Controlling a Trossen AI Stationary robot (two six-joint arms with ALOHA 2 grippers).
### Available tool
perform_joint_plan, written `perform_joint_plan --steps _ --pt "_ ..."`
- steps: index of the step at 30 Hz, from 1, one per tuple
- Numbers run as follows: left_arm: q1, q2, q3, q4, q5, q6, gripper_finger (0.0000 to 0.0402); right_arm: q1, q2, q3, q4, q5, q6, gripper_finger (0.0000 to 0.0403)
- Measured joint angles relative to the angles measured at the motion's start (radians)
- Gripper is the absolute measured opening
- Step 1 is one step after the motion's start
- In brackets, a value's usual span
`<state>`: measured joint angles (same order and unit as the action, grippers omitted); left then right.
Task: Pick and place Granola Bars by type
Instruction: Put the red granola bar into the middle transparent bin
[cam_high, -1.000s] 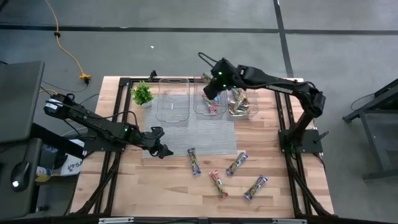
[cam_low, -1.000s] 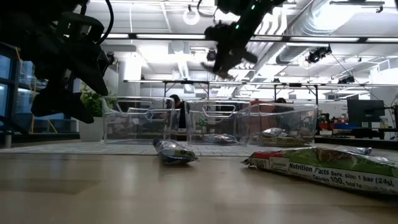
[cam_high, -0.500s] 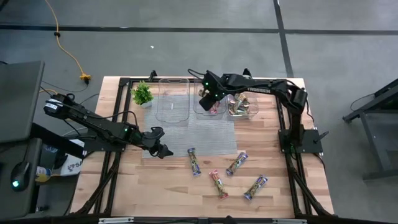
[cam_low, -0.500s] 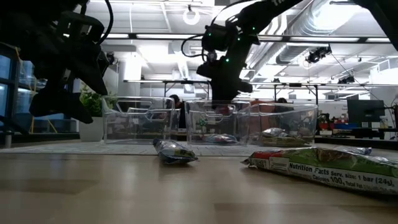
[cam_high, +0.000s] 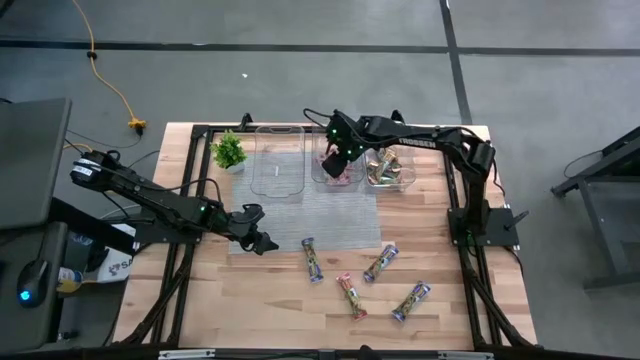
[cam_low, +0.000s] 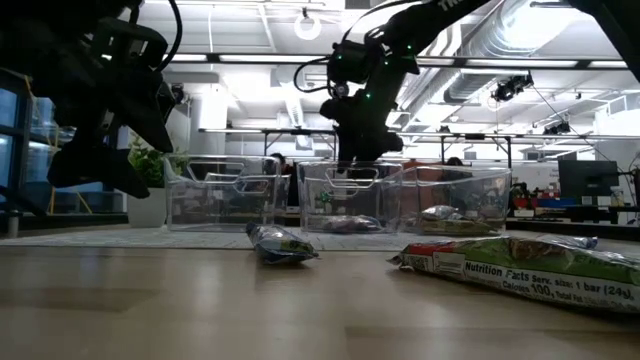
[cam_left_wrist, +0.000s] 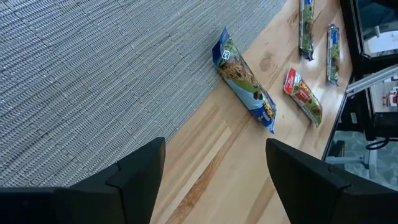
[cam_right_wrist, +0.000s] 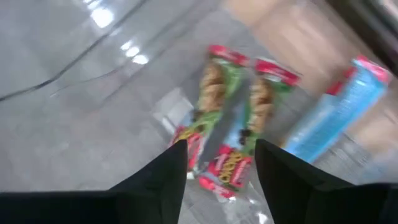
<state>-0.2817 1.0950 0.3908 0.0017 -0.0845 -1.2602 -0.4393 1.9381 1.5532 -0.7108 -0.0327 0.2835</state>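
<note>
My right gripper (cam_high: 335, 160) hangs open just above the middle clear tub (cam_high: 340, 178), also in the low view (cam_low: 352, 165). Its wrist view shows the open fingers (cam_right_wrist: 221, 149) over red-pink bars (cam_right_wrist: 212, 112) lying on the tub's floor. My left gripper (cam_high: 255, 232) is open and empty, low over the near left corner of the grey mat (cam_left_wrist: 93, 74). Several bars lie flat on the wood near the front: a blue one (cam_high: 313, 258), a red one (cam_high: 351, 296), and two more (cam_high: 381, 262) (cam_high: 411, 300).
Three clear tubs stand in a row at the back: left (cam_high: 278, 160), middle, and right (cam_high: 392, 168) with bars in it. A small green plant (cam_high: 229, 151) stands at the back left. A black frame (cam_high: 190, 180) runs along the table's sides.
My right gripper has gone down, from high over the tubs to just above the middle tub, turning as it went. The left arm has kept still.
</note>
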Motion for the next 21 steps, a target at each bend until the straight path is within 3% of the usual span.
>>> perform_joint_plan --steps 9,13,17,21 --pt "0.000 0.000 0.000 -0.002 -0.001 0.019 0.0271 0.008 -0.134 0.000 0.001 -0.251 -0.108 0.0176" --pt "0.000 0.000 0.000 -0.003 -0.002 0.023 0.0271 0.045 -0.251 0.001 0.006 -0.432 -0.098 0.0176" --pt "0.000 0.000 0.000 -0.003 -0.007 0.026 0.0271 0.152 -0.347 0.002 -0.011 -0.563 -0.046 0.0176" --pt "0.000 0.000 0.000 -0.003 -0.008 0.029 0.0271 0.323 -0.407 0.002 -0.014 -0.549 0.042 0.0176"
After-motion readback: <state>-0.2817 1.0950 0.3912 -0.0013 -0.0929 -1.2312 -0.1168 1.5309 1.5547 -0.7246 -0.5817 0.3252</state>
